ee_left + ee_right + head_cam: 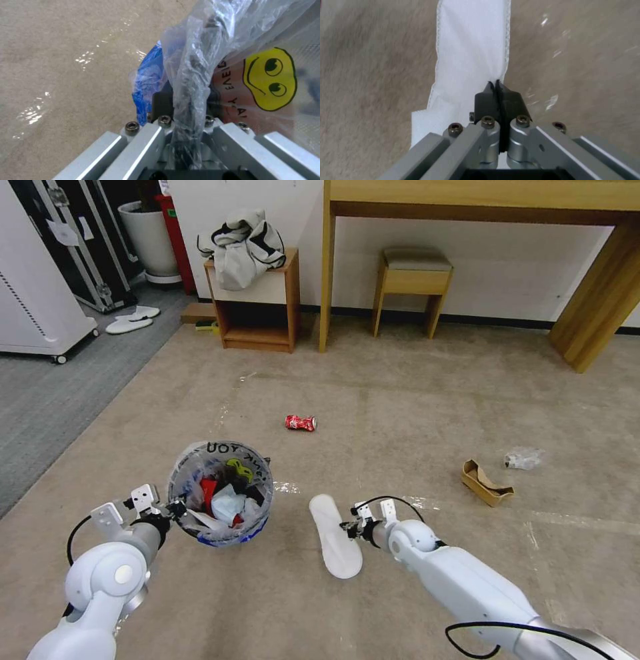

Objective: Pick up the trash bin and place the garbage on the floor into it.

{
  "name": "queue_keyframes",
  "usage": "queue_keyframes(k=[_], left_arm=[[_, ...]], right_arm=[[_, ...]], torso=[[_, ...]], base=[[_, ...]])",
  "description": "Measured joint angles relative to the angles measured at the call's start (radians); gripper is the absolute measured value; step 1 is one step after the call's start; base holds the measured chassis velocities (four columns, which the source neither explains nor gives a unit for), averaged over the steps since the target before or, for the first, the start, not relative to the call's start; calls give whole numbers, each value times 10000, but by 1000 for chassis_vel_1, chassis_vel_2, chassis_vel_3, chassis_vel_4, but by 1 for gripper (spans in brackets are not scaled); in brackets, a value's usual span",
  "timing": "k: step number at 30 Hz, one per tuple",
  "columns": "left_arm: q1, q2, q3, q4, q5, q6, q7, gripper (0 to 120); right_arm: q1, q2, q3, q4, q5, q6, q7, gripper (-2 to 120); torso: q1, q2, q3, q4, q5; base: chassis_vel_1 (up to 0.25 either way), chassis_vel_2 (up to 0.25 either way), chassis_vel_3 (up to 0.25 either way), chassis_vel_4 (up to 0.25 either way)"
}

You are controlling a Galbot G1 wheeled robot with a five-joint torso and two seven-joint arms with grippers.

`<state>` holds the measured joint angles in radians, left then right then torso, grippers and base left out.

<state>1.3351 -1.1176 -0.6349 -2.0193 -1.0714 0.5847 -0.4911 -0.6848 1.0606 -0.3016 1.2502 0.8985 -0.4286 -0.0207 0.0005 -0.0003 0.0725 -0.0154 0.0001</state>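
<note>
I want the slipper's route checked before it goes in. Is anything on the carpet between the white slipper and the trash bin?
Nothing visible. The right gripper is shut on the white slipper's edge, the left gripper holds the trash bin by its rim, and bare carpet lies between them. The soda can lies farther off.

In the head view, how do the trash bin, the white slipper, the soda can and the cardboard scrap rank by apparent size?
1. trash bin
2. white slipper
3. cardboard scrap
4. soda can

The can lies farther from the camera, so its last place is unsure.
</note>
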Motion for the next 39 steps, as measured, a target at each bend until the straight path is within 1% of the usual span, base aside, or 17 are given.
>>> queue_keyframes(k=[3, 6, 8, 9, 14, 17, 18, 20, 21, 23, 30, 32, 33, 35, 36, 38, 39], left_arm=[[29, 81, 90, -113, -83, 97, 23, 0], [39, 99, 101, -142, -114, 118, 26, 0], [85, 160, 121, -185, -267, 208, 29, 0], [85, 160, 121, -185, -267, 208, 29, 0], [114, 191, 159, -115, -459, 307, 28, 0], [123, 200, 250, -91, -639, 394, 22, 0], [123, 200, 250, -91, -639, 394, 22, 0], [127, 225, 308, -98, -787, 469, 21, 0], [127, 225, 308, -98, -787, 469, 21, 0], [168, 230, 283, -134, -848, 481, -11, 0], [207, 239, 346, -258, -1198, 587, -122, 0], [210, 225, 458, -347, -1459, 677, -206, 0], [210, 225, 458, -347, -1459, 677, -206, 0], [207, 207, 569, -412, -1658, 750, -270, 0], [207, 207, 569, -412, -1658, 750, -270, 0], [204, 178, 673, -452, -1834, 790, -301, 0], [204, 178, 673, -452, -1834, 790, -301, 0]], right_arm=[[-137, -626, 362, 882, 4, 343, 44, 0], [-191, -744, 469, 1082, -3, 445, 51, 0], [-572, -1187, 1076, 1871, -130, 998, 45, 0], [-572, -1187, 1076, 1871, -130, 998, 45, 0], [-1255, -1615, 1938, 2781, -632, 1924, -198, 0], [-1726, -1835, 2466, 3579, -1440, 2976, -270, 0], [-1726, -1835, 2466, 3579, -1440, 2976, -270, 0], [-1866, -1864, 2686, 3994, -2329, 4000, -270, 0], [-1866, -1864, 2686, 3994, -2329, 4000, -270, 0], [-1810, -1774, 2748, 4190, -2981, 4821, -239, 0], [-1740, -1547, 2753, 4645, -3572, 5835, -93, 0], [-1695, -1433, 2640, 4774, -3906, 6383, -369, 0], [-1695, -1433, 2640, 4774, -3906, 6383, -369, 0], [-1571, -1248, 2496, 4757, -4353, 7153, -769, 0], [-1571, -1248, 2496, 4757, -4353, 7153, -769, 0], [-1372, -1024, 2371, 4614, -4868, 7814, -1124, 0], [-1372, -1024, 2371, 4614, -4868, 7814, -1124, 0]], torso=[[0, 1, 0, 0, 0], [0, 1, -1, 0, -1], [-1, 2, -1, 2, -1], [-1, 2, -1, 2, -1], [-1, 3, -1, -2, -2], [-1, 3, -1, 0, 0], [-1, 3, -1, 0, 0], [-2, 3, -1, -1, -2], [-2, 3, -1, -1, -2], [-2, 3, -1, 2, 0], [-2, 4, -1, 1, -2], [-2, 4, -1, 1, -1], [-2, 4, -1, 1, -1], [-2, 4, -1, 0, -2], [-2, 4, -1, 0, -2], [-2, 4, -1, 1, -3], [-2, 4, -1, 1, -3]], base=[[0, 0, 0, 0], [0, 0, 0, 0], [0, 0, 0, 0], [0, 0, 0, 0], [0, 0, 0, 0], [0, 0, 0, 0], [0, 0, 0, 0], [0, 0, 0, 0], [0, 0, 0, 0], [0, 0, 0, 0], [0, 0, 0, 0], [0, 0, 0, 0], [0, 0, 0, 0], [0, 0, 0, 0], [0, 0, 0, 0], [0, 0, 0, 0], [0, 0, 0, 0]])
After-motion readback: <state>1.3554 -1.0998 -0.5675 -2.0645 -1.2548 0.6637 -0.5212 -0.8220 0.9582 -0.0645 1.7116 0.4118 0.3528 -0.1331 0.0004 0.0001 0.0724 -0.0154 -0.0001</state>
